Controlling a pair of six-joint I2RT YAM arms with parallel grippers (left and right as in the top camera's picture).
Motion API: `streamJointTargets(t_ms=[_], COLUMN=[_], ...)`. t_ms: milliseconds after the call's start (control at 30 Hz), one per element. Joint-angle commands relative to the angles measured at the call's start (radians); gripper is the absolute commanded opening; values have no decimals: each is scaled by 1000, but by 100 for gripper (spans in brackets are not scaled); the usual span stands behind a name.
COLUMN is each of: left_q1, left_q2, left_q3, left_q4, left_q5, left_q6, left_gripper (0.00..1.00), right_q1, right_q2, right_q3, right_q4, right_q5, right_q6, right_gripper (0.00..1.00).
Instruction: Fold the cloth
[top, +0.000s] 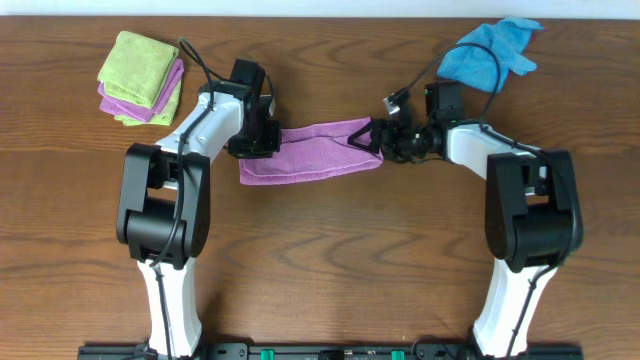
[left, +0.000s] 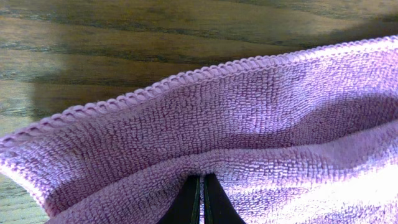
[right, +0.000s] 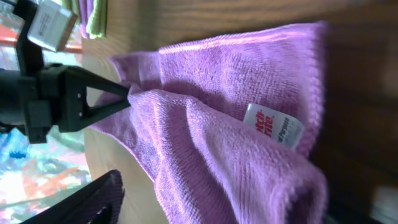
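My left claw (left: 202, 190) is pinched shut on the mauve-purple terry cloth (top: 310, 152), which lies as a folded strip on the brown wooden table (top: 330, 250). My right claw (top: 368, 136) gapes wide at its tagged end, one fingertip (right: 118, 94) touching the fold.

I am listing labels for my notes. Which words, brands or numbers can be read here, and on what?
"tch" above "rite", in red, partly hidden: white tag on the purple cloth.
Smaller print on that tag: too blurred to read.
Nothing else is readable.
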Motion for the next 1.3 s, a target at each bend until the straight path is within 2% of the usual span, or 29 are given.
streamJointTargets(t_ms=[0, 67, 167, 333, 433, 533, 633, 800, 1033, 1267], left_q1=[-1, -1, -1, 0, 0, 0, 0, 0, 0, 0], left_q2=[37, 37, 34, -39, -132, -240, -359, -539, -729, -783], left_q3=[-10, -10, -8, 57, 114, 151, 156, 156, 156, 155], left_q4=[6, 2, -18, -105, -156, -207, -255, -351, -426, -514], left_q5=[-48, -46, -43, -43, -45, -45, -45, -45, -44, -44], left_q6=[-4, -5, -5, -4, -4, -4, -4, -5, -5, -4], left_gripper=[6, 6, 5, 6, 6, 6, 6, 6, 6, 6], right_q1=[20, 21, 10, -35, -69, -96, -107, -89, 48, 254], right_q2=[49, 48, 47, -11, -86, -178, -283, -416, -440, -403], right_q3=[-18, -18, -10, 3, 4, 4, 4, 5, 8, 8], right_q4=[-14, -14, -15, -67, -166, -303, -451, -587, -606, -504], right_q5=[57, 57, 43, 37, 119, 266, 500, 801, 973, 1086], right_q6=[-7, -7, 1, 14, -21, -85, -130, -147, -141, -118], right_gripper=[63, 34, 3, 2, 1, 2, 2, 1, 2, 1])
